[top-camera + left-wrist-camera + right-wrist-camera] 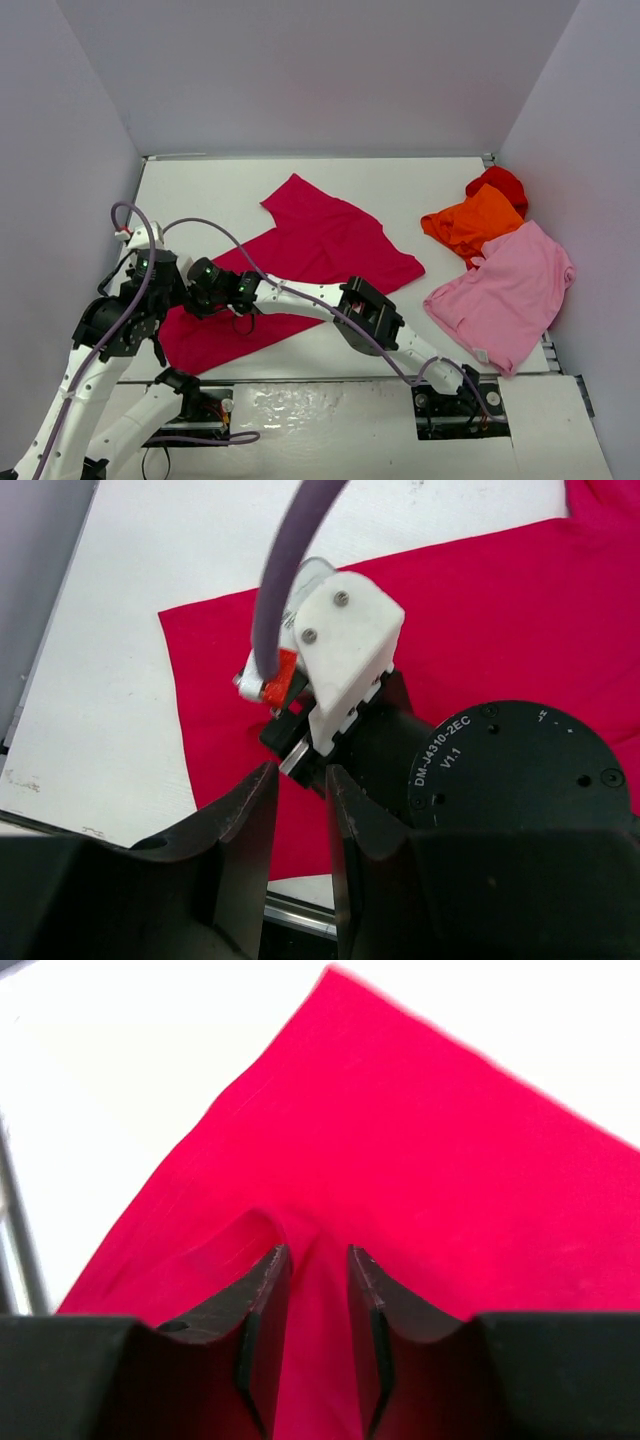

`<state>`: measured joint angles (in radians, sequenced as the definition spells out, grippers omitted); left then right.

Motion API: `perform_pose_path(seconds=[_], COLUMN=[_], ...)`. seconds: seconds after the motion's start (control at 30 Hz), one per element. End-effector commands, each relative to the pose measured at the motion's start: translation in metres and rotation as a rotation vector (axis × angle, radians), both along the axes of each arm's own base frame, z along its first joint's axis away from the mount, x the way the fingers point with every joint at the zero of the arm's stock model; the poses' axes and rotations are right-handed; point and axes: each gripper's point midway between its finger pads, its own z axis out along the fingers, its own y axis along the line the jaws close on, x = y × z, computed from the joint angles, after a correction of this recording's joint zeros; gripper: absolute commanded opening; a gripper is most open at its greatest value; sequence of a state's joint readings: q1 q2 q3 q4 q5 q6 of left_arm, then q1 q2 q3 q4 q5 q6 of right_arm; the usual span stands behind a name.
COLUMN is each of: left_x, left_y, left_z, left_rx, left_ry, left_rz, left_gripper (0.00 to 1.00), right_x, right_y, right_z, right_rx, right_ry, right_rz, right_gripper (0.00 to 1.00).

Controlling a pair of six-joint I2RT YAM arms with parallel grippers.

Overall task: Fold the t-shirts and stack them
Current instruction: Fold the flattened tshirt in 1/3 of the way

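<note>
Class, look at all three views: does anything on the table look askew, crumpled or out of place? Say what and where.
The crimson t-shirt lies crooked, slanting across the table, not folded square. At the right edge the pink t-shirt, orange t-shirt and red t-shirt overlap in a loose, rumpled heap.

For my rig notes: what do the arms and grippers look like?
The left arm and right arm have white links and black joints, with purple cables alongside. The left gripper and right gripper have black wedge-shaped fingers. A round black motor housing reads DM-J4310-2EC V1.1.
</note>
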<state>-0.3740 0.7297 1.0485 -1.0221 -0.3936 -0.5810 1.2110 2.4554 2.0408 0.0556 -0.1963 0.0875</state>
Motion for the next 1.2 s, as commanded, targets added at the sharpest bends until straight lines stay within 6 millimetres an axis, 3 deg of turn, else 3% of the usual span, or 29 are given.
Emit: perform_pose_path(seconds=[0.0,0.03,0.07,0.1,0.23,0.33,0.43,0.47,0.53,0.57,0.6,0.7,0.8,1.17], left_x=[0.008,0.007,0.005,0.002,-0.004,-0.006,-0.005,-0.005,-0.002,-0.001,0.001,0.006,0.014,0.025], left_y=[0.003,0.004,0.006,0.009,0.015,0.018,0.021,0.022,0.022,0.022,0.021,0.015,0.007,-0.009], left_z=[0.026,0.03,0.034,0.04,0.052,0.055,0.053,0.054,0.055,0.055,0.056,0.056,0.051,0.039], left_rx=[-0.051,-0.057,-0.064,-0.073,-0.08,-0.061,-0.027,-0.02,-0.012,-0.011,-0.011,-0.022,-0.031,-0.073], left_ry=[-0.145,-0.167,-0.193,-0.234,-0.309,-0.309,-0.277,-0.276,-0.273,-0.279,-0.284,-0.281,-0.246,-0.195], left_rz=[0.049,0.053,0.058,0.064,0.068,0.073,0.076,0.081,0.083,0.081,0.077,0.059,0.041,0.004], left_gripper=[0.24,0.23,0.23,0.23,0.24,0.24,0.24,0.24,0.24,0.24,0.23,0.22,0.2,0.15], right_x=[0.064,0.071,0.078,0.091,0.115,0.112,0.098,0.092,0.082,0.077,0.071,0.048,0.024,-0.004], right_y=[0.006,0.003,-0.001,-0.009,-0.033,-0.051,-0.08,-0.092,-0.117,-0.129,-0.139,-0.151,-0.15,-0.156], right_z=[0.077,0.077,0.078,0.08,0.086,0.086,0.086,0.098,0.082,0.081,0.084,0.059,0.039,-0.012], right_rx=[0.193,0.191,0.192,0.19,0.16,0.1,0.046,0.055,-0.007,-0.021,-0.034,-0.101,-0.131,-0.212], right_ry=[-0.197,-0.214,-0.237,-0.28,-0.344,-0.31,-0.277,-0.254,-0.215,-0.192,-0.168,-0.034,0.079,0.186], right_rz=[-0.254,-0.296,-0.345,-0.42,-0.574,-0.571,-0.569,-0.588,-0.602,-0.611,-0.615,-0.548,-0.47,-0.417], right_gripper=[0.47,0.62,0.67,0.99,1.0,0.95,0.77,0.64,0.34,0.09,0.01,0.0,0.0,0.0])
